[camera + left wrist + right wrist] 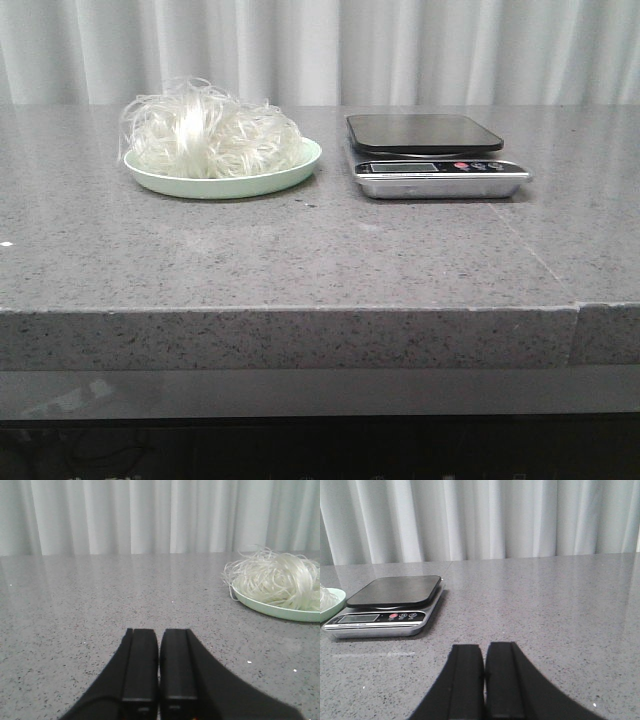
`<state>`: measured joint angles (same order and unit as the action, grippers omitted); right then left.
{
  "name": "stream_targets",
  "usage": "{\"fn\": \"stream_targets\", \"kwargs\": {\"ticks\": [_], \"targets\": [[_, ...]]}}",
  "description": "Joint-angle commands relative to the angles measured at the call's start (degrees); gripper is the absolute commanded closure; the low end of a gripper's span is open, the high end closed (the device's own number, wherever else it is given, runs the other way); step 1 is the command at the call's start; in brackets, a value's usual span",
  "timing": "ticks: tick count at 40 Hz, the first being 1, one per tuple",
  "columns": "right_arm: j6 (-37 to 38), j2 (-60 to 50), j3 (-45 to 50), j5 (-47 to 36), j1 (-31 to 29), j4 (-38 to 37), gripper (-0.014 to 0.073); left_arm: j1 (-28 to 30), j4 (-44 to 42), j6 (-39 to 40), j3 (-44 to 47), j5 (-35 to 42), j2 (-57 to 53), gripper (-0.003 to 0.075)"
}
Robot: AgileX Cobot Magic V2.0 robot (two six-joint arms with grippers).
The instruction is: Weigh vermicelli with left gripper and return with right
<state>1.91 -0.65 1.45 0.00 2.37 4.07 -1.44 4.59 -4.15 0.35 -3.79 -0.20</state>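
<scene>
Closest to the front camera is the thick front edge of the grey speckled tabletop (300,270), with a seam or step cutting in near the right corner, so that side isn't one clean slab. From that edge back to the objects it's all bare stone, a wide band to move across. In the left wrist view, the left gripper (159,665) sits low over the tabletop with its black fingers (141,662) pressed together, only a thin line between them and nothing held; open stone stretches ahead of it, and the plate sits off to one side further on. Same story for the right gripper (484,680): fingers (467,680) together, nothing in them, bare surface around. Neither arm shows up in the front view at all. Further back, the vermicelli (210,130) is a fluffy white tangle heaped on the pale green plate (290,172), left of centre, with loose strands spilling over the plate's left rim. Just beside it on the right, with a small gap and not touching, is the kitchen scale (437,165): dark empty platform on top, silver front with a display and buttons facing the camera. Right of the scale is more bare stone. Behind everything hangs a pale pleated curtain (400,50) closing off the far edge.
</scene>
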Motion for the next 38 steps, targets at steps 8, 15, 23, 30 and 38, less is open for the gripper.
{"fn": "stream_targets", "kwargs": {"ticks": [8,15,23,30,38], "targets": [[-0.6,-0.9,-0.1,-4.8,-0.3,-0.3,0.0398,-2.8,-0.6,3.5,2.1,3.8,-1.4,0.0565],[-0.6,-0.9,-0.1,-4.8,-0.3,-0.3,0.0398,-2.9,-1.0,3.6,2.1,4.3,-1.4,0.0565],[-0.6,-0.9,-0.1,-4.8,-0.3,-0.3,0.0398,-2.9,-1.0,3.6,2.1,4.3,-1.4,0.0565],[-0.6,-0.9,-0.1,-4.8,-0.3,-0.3,0.0398,-2.9,-1.0,3.6,2.1,4.3,-1.4,0.0565],[-0.6,-0.9,-0.1,-4.8,-0.3,-0.3,0.0398,-2.9,-1.0,3.6,2.1,4.3,-1.4,0.0565]]}}
